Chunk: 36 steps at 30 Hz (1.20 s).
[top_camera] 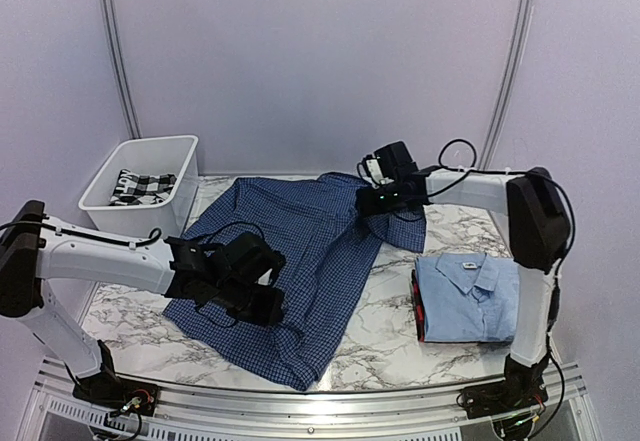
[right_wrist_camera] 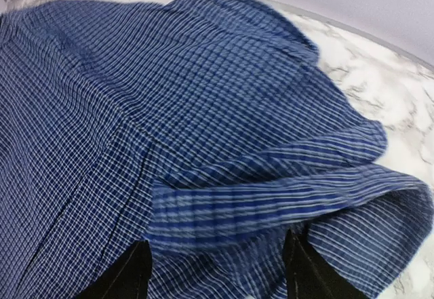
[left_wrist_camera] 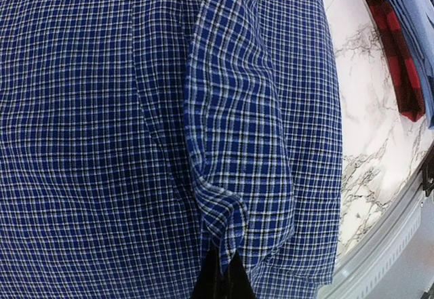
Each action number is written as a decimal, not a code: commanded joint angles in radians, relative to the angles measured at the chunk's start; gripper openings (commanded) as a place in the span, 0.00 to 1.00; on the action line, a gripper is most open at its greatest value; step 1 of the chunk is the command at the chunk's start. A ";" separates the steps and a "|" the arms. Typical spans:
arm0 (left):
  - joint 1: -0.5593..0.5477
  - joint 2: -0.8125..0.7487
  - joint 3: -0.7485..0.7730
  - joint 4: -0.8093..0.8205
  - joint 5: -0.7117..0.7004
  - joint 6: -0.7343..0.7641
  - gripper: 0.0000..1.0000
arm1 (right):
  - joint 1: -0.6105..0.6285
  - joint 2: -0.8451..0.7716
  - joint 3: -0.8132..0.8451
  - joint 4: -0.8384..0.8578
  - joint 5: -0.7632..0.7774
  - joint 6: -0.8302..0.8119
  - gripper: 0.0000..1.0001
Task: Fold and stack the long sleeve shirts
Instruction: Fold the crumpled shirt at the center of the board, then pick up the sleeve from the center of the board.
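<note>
The dark blue checked long sleeve shirt (top_camera: 310,251) lies spread across the middle of the marble table. My left gripper (top_camera: 264,301) sits over its near left part, shut on a pinched-up fold of the check cloth (left_wrist_camera: 227,224), with the dark fingertips (left_wrist_camera: 218,280) pressed together. At the shirt's far right edge my right gripper (top_camera: 372,205) is open. Its two black fingers (right_wrist_camera: 129,275) stand wide apart with a blurred fold of the shirt (right_wrist_camera: 258,204) lying loose between them. The light blue long sleeve shirt (top_camera: 470,296) lies folded at the right, collar up.
The folded light blue shirt rests on a red and black checked cloth (top_camera: 416,306), also seen in the left wrist view (left_wrist_camera: 397,62). A white bin (top_camera: 170,156) holding black and white checked cloth stands at the back left. A metal rail (top_camera: 320,416) runs along the near table edge.
</note>
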 commanded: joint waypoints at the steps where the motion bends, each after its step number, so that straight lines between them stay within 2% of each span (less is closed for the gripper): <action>1: 0.018 -0.005 -0.004 0.014 0.070 -0.039 0.00 | -0.117 -0.222 -0.217 0.139 -0.057 0.104 0.66; 7: 0.033 0.033 0.035 -0.008 0.094 -0.064 0.00 | -0.208 -0.366 -0.493 0.289 -0.067 0.143 0.71; 10: 0.039 0.059 0.067 -0.024 0.096 -0.072 0.00 | -0.243 -0.365 -0.563 0.344 -0.076 0.177 0.67; 13: 0.039 0.089 0.099 -0.044 0.096 -0.082 0.00 | -0.261 -0.326 -0.576 0.340 -0.072 0.199 0.60; 18: 0.039 0.120 0.137 -0.055 0.101 -0.093 0.00 | -0.294 -0.248 -0.593 0.403 -0.154 0.198 0.58; 28: 0.045 0.137 0.180 -0.076 0.095 -0.066 0.00 | -0.306 -0.103 -0.549 0.491 -0.198 0.221 0.52; 30: 0.047 0.135 0.183 -0.078 0.096 -0.053 0.00 | -0.307 -0.076 -0.519 0.480 -0.181 0.226 0.44; 33: 0.051 0.127 0.186 -0.078 0.100 -0.031 0.00 | -0.307 -0.077 -0.471 0.431 -0.114 0.218 0.21; 36: 0.054 0.119 0.192 -0.078 0.106 -0.012 0.00 | -0.306 -0.104 -0.392 0.358 -0.010 0.186 0.07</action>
